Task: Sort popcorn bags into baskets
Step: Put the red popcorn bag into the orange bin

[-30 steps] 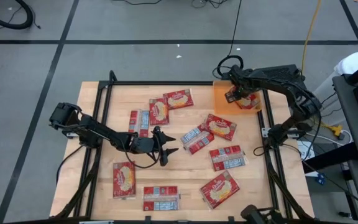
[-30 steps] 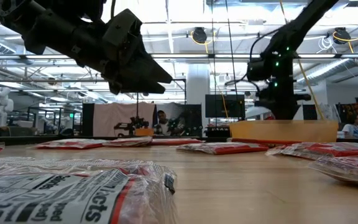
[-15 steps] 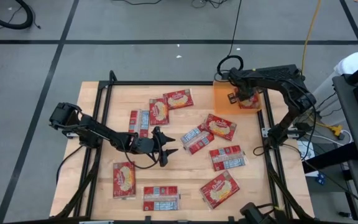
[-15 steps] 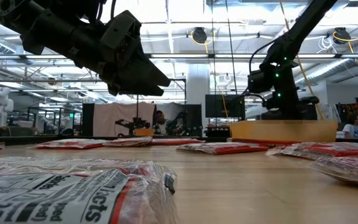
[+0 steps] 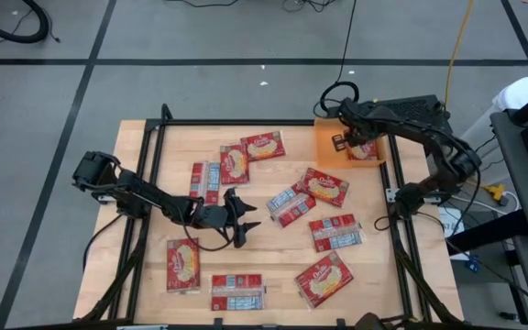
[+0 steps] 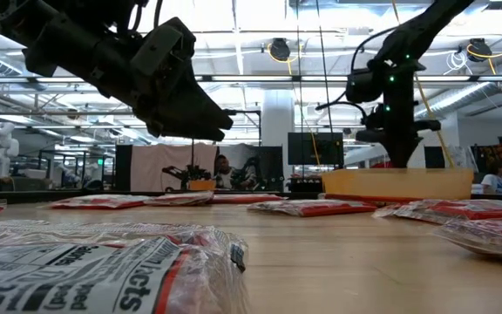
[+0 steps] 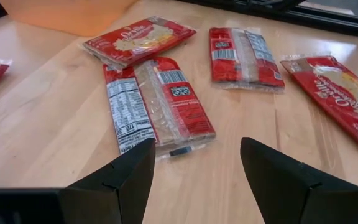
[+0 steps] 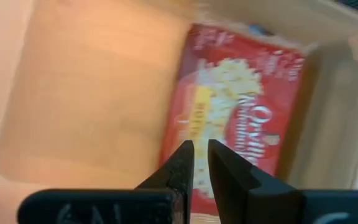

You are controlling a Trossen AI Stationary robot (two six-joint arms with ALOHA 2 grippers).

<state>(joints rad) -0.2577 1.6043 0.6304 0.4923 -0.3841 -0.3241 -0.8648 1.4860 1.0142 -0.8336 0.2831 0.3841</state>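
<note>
Orange basket [image 5: 330, 147] at the table's far right corner holds one popcorn bag [image 8: 235, 143]. Right gripper [image 8: 196, 163] is poised above it, fingers nearly pressed together, empty. Left gripper [image 7: 194, 168] is partly open; label-up bag [image 7: 157, 99] lies just ahead, long axis running away from it.

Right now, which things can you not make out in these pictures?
- Tray contents, high view: right claw and arm cover part of the bag; a second one cannot be ruled out.
- Tray inside, low view: its wall hides it.
- Bag in tray, right wrist view: blurred, small print unreadable.
- Nearest bag, low view: cut off by the edge.
</note>
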